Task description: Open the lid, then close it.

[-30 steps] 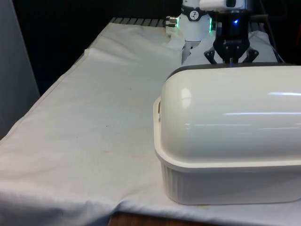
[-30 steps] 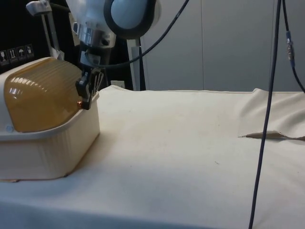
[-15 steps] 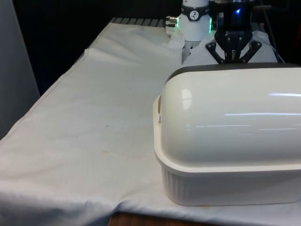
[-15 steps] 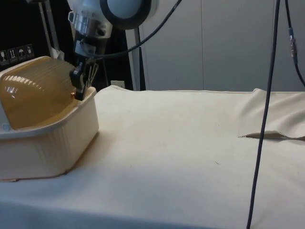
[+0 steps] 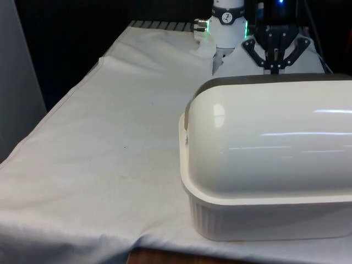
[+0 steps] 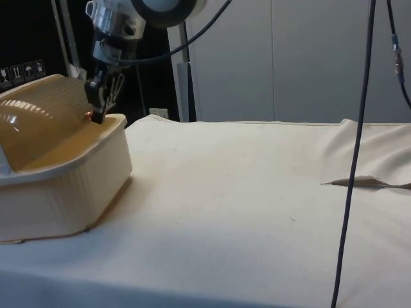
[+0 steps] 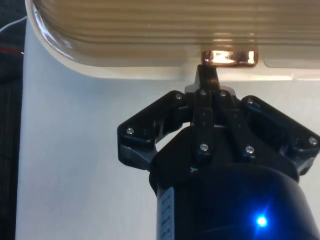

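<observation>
Side view: the black two-finger gripper, closed fingertips against the small copper handle of the ribbed amber roll-top lid, pushes it up over the cream bread box; so small a contact may slip, dropping the lid.

We see the white arm reaching down from above, its last link tilted so that the black gripper points downward and slightly toward the bread box. In the wrist view the gripper has its two fingers pressed together into one narrow tip — no gap between them. In the front view the gripper hangs straight down, its black linkage bars spread out to both sides of the closed tip.
</observation>
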Controlling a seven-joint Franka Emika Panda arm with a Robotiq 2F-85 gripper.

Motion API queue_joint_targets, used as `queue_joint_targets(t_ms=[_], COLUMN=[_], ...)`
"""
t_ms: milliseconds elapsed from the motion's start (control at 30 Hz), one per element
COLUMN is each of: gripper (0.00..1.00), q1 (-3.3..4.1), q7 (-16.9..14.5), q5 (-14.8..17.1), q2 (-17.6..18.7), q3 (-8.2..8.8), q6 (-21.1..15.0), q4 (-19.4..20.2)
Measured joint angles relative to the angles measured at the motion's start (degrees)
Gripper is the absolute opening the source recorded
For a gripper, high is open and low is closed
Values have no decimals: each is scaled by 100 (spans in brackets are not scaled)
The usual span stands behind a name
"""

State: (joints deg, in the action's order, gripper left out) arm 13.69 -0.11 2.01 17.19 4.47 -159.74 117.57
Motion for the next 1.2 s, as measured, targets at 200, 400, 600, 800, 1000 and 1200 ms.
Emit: queue_joint_targets(t_ms=[200, 400, 600, 800, 1000, 1200], gripper=[0, 0, 0, 0, 0, 0], q1=[0, -6, -11, -11, -11, -11], q7=[0, -6, -11, -17, -17, -23], q5=[0, 0, 0, 0, 0, 0], q2=[11, 11, 23, 109, 160, 143], q3=[0, 6, 6, 17, 29, 29], q6=[-63, -155, -235, -401, -476, -470], q4=[-103, -178, -241, -390, -510, -619])
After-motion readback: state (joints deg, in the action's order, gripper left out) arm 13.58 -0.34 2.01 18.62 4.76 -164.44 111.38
